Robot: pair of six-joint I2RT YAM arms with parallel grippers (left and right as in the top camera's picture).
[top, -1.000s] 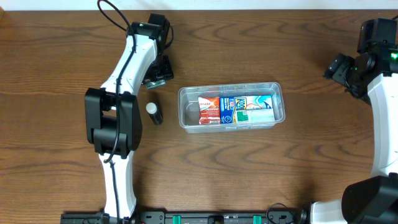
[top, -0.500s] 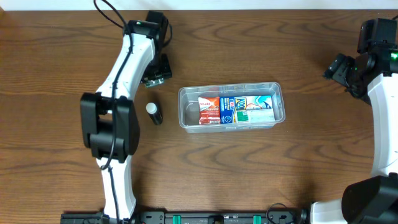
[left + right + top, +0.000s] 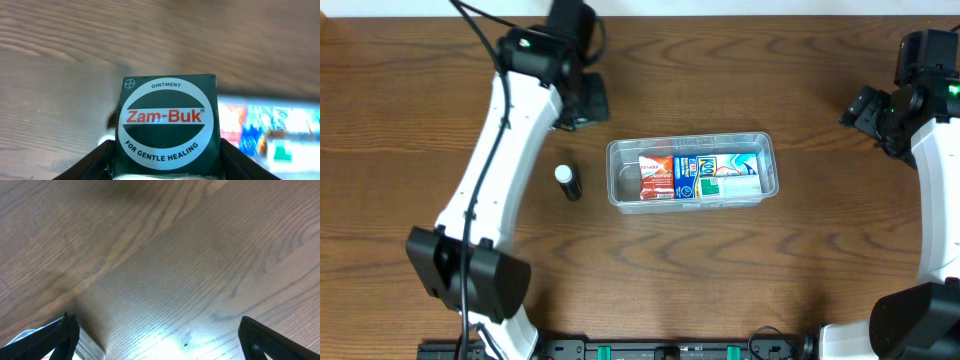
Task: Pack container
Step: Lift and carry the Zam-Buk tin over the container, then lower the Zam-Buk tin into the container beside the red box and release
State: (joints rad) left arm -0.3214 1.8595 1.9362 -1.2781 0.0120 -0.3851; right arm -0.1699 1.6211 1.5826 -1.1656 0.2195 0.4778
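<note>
Jaws of the left gripper [image 3: 584, 100] stand partway closed on a dark green Zam-Buk box [image 3: 166, 122], held upright between them. The container [image 3: 625, 170] lies on the table [image 3: 720, 280] near the middle, lengthwise left to right, just right of this gripper and nearer the robot. It holds a red packet [image 3: 657, 177] and a blue packet [image 3: 705, 175] lying flat side by side. A small white-capped bottle [image 3: 567, 182] lies just left of the container. The right gripper [image 3: 157, 330] hovers well apart at the far right, spread wide and empty.
</note>
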